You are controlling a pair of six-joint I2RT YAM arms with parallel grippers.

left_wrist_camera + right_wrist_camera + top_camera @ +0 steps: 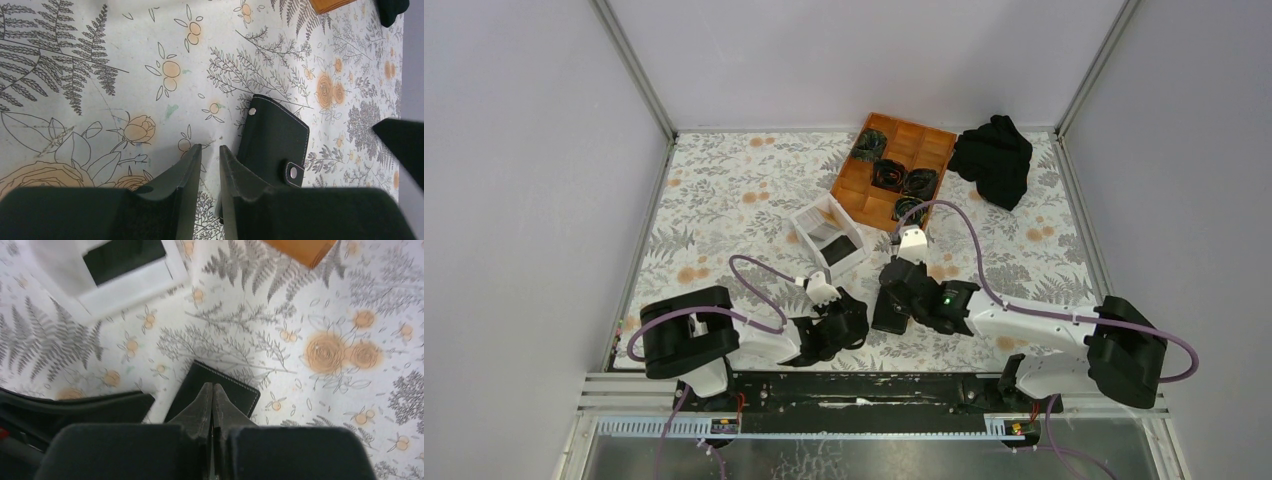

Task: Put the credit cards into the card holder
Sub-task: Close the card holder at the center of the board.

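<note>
The card holder (887,318) is a black stitched wallet lying closed on the floral table, its strap tab snapped shut. In the left wrist view it (277,135) lies just right of my left gripper (210,147), whose jaws stand a narrow gap apart with only table between them. My right gripper (213,386) is shut, its tips together over the card holder (239,389); nothing shows between them. In the top view the left gripper (856,312) and right gripper (894,300) flank the holder. No credit cards are in view.
A white open-topped box (816,222) with something dark inside stands behind the grippers, also in the right wrist view (125,287). An orange wooden tray (852,180) holding dark items and a black cloth (994,155) are at the back.
</note>
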